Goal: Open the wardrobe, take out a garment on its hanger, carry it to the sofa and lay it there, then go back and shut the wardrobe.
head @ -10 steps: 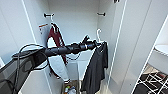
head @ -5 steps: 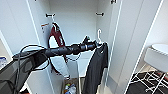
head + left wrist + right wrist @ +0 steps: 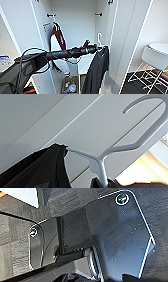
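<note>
The wardrobe (image 3: pixel 75 30) stood open, its white interior bare at the back, with short dark rail brackets (image 3: pixel 51 15) high on the inner walls. The left gripper (image 3: pixel 98 47), at the end of the arm stretched in from the left, was closed on the hanger (image 3: pixel 100 40) just below its white hook, which stood free of any rail. The black garment (image 3: pixel 98 68) hung from it in front of the right-hand door panel (image 3: pixel 125 45), draping long toward the floor. A maroon-and-white item (image 3: pixel 58 35) hung further left inside. Small clutter (image 3: pixel 69 86) lay on the wardrobe floor. To the right, a white stool (image 3: pixel 156 56) stood on dark flooring (image 3: pixel 140 86). The right gripper was open.
</note>
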{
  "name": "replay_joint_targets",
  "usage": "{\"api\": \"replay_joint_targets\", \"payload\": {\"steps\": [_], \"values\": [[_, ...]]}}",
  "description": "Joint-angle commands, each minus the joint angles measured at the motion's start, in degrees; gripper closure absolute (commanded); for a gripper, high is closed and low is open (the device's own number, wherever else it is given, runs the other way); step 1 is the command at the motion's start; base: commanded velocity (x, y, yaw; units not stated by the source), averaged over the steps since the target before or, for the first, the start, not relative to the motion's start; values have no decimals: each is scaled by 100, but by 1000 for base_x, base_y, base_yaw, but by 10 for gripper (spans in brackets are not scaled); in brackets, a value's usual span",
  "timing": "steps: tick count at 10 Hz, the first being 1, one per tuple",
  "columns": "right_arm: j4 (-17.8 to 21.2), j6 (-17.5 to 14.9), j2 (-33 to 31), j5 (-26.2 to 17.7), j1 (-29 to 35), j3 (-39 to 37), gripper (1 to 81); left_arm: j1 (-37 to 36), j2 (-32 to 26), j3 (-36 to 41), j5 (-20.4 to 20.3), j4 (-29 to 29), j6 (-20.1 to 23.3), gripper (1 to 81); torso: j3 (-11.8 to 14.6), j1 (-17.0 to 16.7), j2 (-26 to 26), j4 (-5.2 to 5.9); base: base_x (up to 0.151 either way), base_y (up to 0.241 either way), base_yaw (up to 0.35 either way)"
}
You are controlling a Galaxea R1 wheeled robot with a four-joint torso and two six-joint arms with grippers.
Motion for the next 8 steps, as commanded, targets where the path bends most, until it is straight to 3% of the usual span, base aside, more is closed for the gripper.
{"api": "replay_joint_targets", "payload": {"steps": [1,4,8], "values": [[41,-16,38,-288,259,26,10,-936,-14,280,-350,261,26,811,0,0,0,0,-121,0,0],[41,-16,38,-288,259,26,10,-654,-67,456,-499,305,35,811,0,-7,-2,0,-118,0,0],[41,-16,38,-279,259,26,10,-337,-172,728,-517,366,35,811,2,-10,-6,0,0,0,0]]}}
